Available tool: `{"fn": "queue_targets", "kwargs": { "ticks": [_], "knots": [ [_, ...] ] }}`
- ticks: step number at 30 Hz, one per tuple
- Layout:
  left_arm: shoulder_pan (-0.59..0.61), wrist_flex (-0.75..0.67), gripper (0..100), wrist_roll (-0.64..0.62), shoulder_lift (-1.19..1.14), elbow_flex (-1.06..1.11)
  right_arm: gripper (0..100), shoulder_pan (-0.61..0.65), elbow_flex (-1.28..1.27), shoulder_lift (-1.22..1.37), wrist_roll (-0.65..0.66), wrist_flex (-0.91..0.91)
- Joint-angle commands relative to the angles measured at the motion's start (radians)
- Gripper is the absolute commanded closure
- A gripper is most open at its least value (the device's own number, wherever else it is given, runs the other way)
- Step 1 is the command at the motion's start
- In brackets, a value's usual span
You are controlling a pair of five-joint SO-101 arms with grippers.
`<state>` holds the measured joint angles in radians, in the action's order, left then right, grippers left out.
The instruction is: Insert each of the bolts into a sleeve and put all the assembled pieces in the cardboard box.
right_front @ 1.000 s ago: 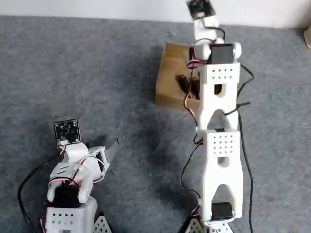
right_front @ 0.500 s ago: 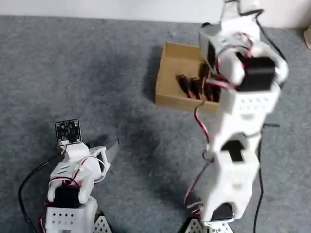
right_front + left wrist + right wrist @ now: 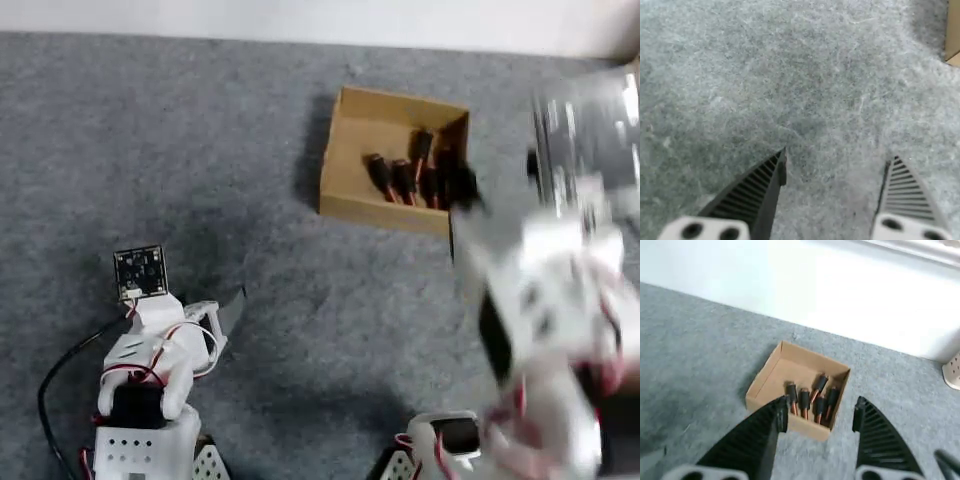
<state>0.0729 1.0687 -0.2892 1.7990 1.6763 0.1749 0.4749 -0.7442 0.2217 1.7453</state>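
fingers (image 3: 762,440) of the right gripper (image 3: 821,407) stand partway apart and empty, raised above the carpet (image 3: 200,150) just short of the cardboard box (image 3: 370,208). the left gripper (image 3: 838,156) gapes wider, holding nothing, low over the carpet. several assembled pieces (image 3: 405,180) lie together inside the box. boxing looks finished to me; what's left likely calls only for parking both arms clear.
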Motion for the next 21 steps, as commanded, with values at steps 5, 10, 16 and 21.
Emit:
{"fn": "queue_targets", "kwargs": {
  "ticks": [5,10,16,21],
  "knots": [
    [-0.079,0.08,70,0.005,-0.001,0.021,80.7,0.008,-0.598,-0.572,-0.005,-0.11],
    [-0.071,0.206,70,0.005,0.007,0.021,80.7,0.007,-0.935,-0.854,-0.008,-0.162],
    [-0.073,0.258,70,0.0,0.007,0.021,80.7,0.005,-1.25,-1.093,-0.005,-0.245],
    [-0.073,0.258,70,0.0,0.007,0.021,80.7,0.004,-1.388,-1.086,-0.003,-0.255]
  ]
}}
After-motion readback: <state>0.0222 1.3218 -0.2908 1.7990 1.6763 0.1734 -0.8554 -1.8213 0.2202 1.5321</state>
